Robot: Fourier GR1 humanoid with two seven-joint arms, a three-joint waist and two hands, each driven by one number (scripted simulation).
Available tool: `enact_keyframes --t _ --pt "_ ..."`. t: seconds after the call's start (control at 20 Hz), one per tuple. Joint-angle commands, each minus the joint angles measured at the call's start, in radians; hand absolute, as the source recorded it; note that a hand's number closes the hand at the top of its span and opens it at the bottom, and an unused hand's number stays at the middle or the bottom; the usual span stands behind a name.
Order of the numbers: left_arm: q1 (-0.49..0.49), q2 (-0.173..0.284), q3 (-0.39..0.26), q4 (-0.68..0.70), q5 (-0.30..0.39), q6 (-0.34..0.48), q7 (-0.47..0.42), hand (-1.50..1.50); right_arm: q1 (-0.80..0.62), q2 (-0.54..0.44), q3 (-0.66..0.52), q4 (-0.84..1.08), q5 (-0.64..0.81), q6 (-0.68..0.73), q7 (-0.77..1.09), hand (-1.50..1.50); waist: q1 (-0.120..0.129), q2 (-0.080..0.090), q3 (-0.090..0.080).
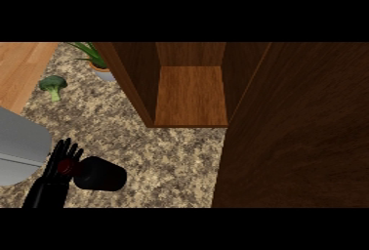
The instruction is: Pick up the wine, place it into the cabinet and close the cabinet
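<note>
Near the left edge of the tabletop (pixel 173 156) I see my left robot hand (pixel 59 163), fingers spread and straight, touching the dark wine bottle (pixel 99 174) on its left side but not yet curled round it. I judge this the grasping step. Next I must close on the bottle, then carry it far and right into the open cabinet (pixel 190 95), whose door (pixel 296 127) stands wide.

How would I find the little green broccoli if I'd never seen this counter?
Start at the open wooden cabinet and look left across the speckled counter. Past the potted plant lies the broccoli, alone: small, bushy green head, pale stalk, no pot.
</note>
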State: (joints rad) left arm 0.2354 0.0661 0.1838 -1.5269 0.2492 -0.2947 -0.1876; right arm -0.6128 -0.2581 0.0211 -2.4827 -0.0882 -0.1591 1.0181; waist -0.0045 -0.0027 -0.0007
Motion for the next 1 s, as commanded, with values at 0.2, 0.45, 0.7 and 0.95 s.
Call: enact_keyframes --t 0.2,0.45,0.7,0.95 --pt "-0.081 0.033 0.050 0.197 0.009 -0.040 -0.081 -1.50 -0.006 -0.010 -0.026 -0.100 -0.058 -0.019 0.095 -1.50 0.001 0.000 0.000" --pt "-0.103 0.020 0.044 0.411 -0.032 -0.096 -0.240 -1.50 -0.060 0.003 0.054 -0.084 0.002 -0.047 0.116 -1.50 -0.001 0.000 -0.001" --pt "-0.147 0.041 0.066 0.493 0.007 -0.145 -0.249 -1.50 -0.052 -0.001 0.023 -0.083 -0.026 -0.054 0.137 -1.50 -0.002 0.000 -0.001" --pt "-0.239 0.036 0.052 0.627 -0.059 -0.120 -0.355 -1.50 -0.068 -0.016 0.000 -0.082 -0.028 -0.059 0.143 -1.50 -0.004 0.000 -0.001"
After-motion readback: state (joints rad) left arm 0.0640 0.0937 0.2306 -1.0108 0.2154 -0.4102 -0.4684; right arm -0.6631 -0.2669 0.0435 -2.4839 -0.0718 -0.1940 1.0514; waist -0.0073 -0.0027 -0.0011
